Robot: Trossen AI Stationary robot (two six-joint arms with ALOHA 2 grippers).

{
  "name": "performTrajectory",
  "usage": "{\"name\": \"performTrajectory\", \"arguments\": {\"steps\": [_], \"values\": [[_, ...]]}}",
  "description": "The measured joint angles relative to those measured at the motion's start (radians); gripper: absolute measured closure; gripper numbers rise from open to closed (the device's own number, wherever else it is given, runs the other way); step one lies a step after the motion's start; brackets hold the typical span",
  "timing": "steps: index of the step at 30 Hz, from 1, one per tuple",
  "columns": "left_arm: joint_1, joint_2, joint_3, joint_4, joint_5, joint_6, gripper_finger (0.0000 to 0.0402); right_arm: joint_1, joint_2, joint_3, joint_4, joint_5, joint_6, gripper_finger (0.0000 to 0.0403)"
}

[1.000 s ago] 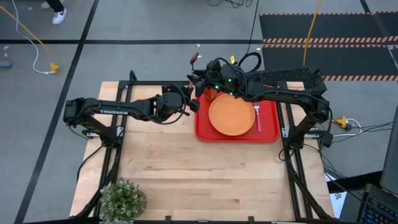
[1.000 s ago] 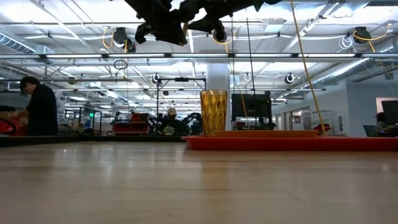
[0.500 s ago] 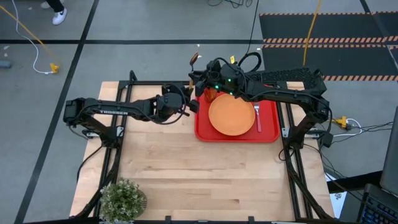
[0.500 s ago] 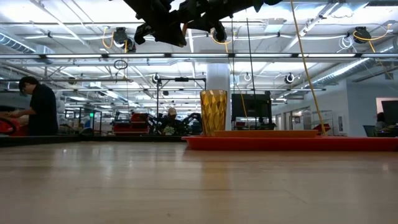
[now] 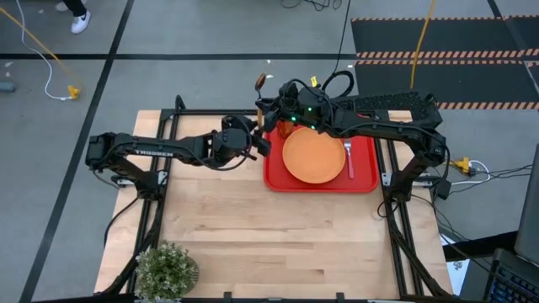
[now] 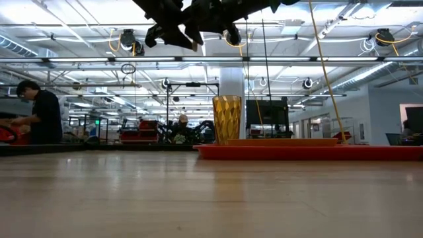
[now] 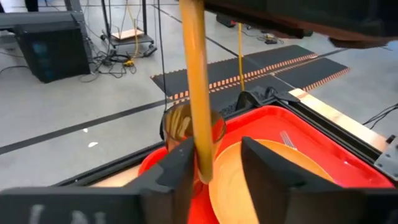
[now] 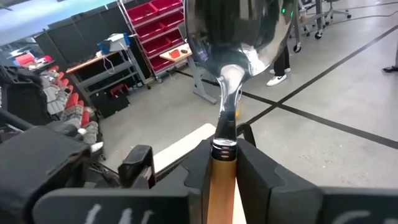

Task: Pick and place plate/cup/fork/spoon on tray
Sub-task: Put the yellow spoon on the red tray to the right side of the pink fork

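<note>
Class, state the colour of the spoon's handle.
Yellow-orange; the spoon shows it best in the left wrist view.

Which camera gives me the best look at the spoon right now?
The right wrist view: the spoon fills it, silver bowl up, handle between the right gripper fingers. The left wrist view shows only its yellow handle; the high view shows a speck; the low view doesn't clearly show it.
</note>
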Motion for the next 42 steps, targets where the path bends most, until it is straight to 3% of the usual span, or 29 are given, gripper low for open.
{"name": "performTrajectory", "arguments": {"steps": [5, 10, 19, 27, 36, 42], "values": [[-0.022, 0.000, 0.000, 0.000, 0.001, -0.052, 0.0219, 0.000, -0.007, 0.000, -0.034, -0.002, -0.003, 0.0360], [-0.039, 0.000, 0.000, -0.005, 0.007, -0.139, 0.0199, 0.000, -0.042, -0.001, -0.106, -0.054, -0.002, 0.0361], [-0.044, -0.059, -0.001, -0.140, 0.041, -0.227, 0.0222, -0.001, -0.159, -0.001, -0.333, -0.051, -0.028, 0.0361], [-0.020, -0.124, -0.004, -0.271, 0.066, -0.205, 0.0249, 0.000, -0.255, -0.001, -0.624, -0.049, 0.039, 0.0361], [0.001, -0.145, -0.001, -0.301, 0.072, -0.184, 0.0254, 0.000, -0.327, -0.001, -0.906, -0.011, 0.151, 0.0361], [0.000, -0.145, -0.001, -0.306, 0.128, -0.191, 0.0254, 0.000, -0.364, -0.001, -1.106, 0.035, 0.190, 0.0361]]}}
